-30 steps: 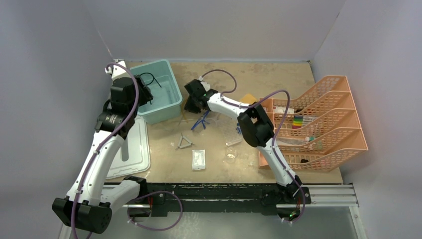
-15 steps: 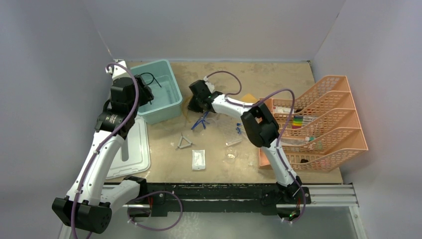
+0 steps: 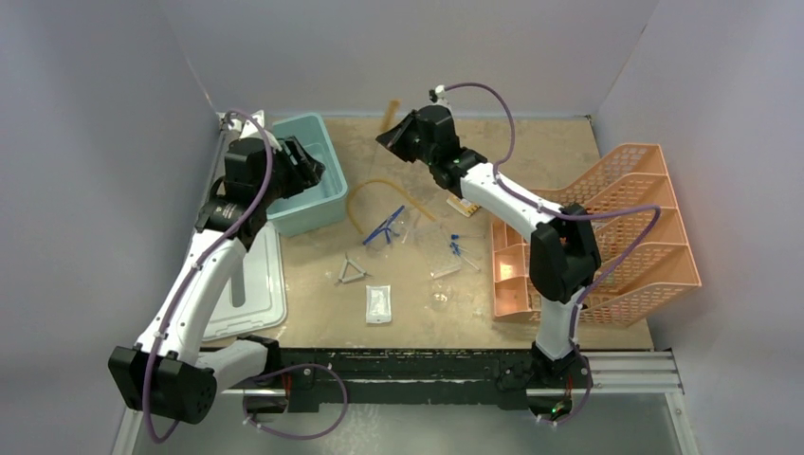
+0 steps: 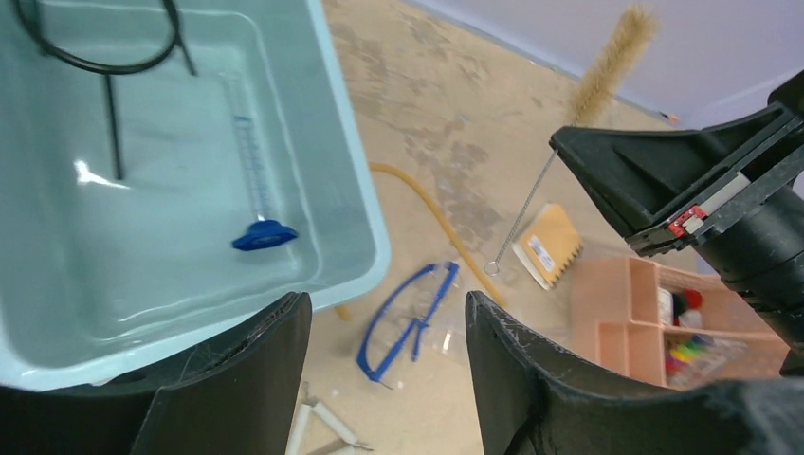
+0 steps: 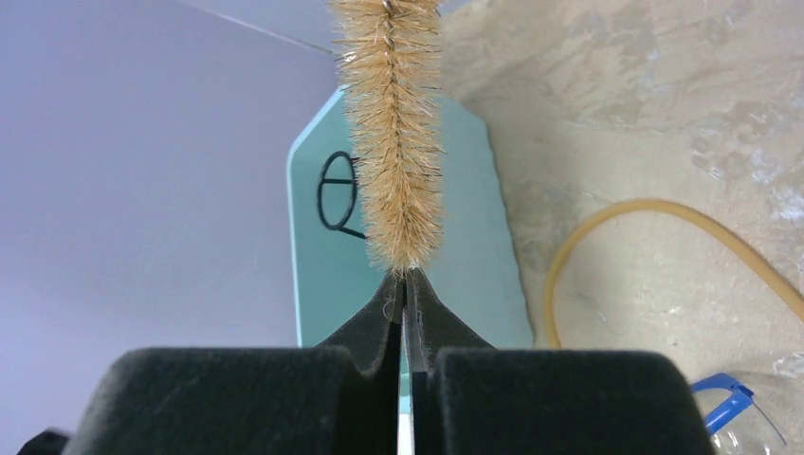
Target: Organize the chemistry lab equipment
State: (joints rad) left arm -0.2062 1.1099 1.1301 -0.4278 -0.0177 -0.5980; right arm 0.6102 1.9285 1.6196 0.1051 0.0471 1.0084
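Right pincer (image 5: 405, 284) clamped on tan bristle wire-stem brush (image 5: 393, 114) above bench (image 3: 531, 142); thin stem could slip, swing. Left pincer (image 4: 379, 313) open over teal plastic tub (image 4: 142, 246).

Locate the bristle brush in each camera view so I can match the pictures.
Top external: bristle brush upper centre, a tan tuft sticking out of the right gripper.
Left wrist: brush upper right, tilted, its wire handle trailing down-left.
Right wrist: brush top centre, rising from the shut fingers.
Shared landmark: teal tub, seen in all three.
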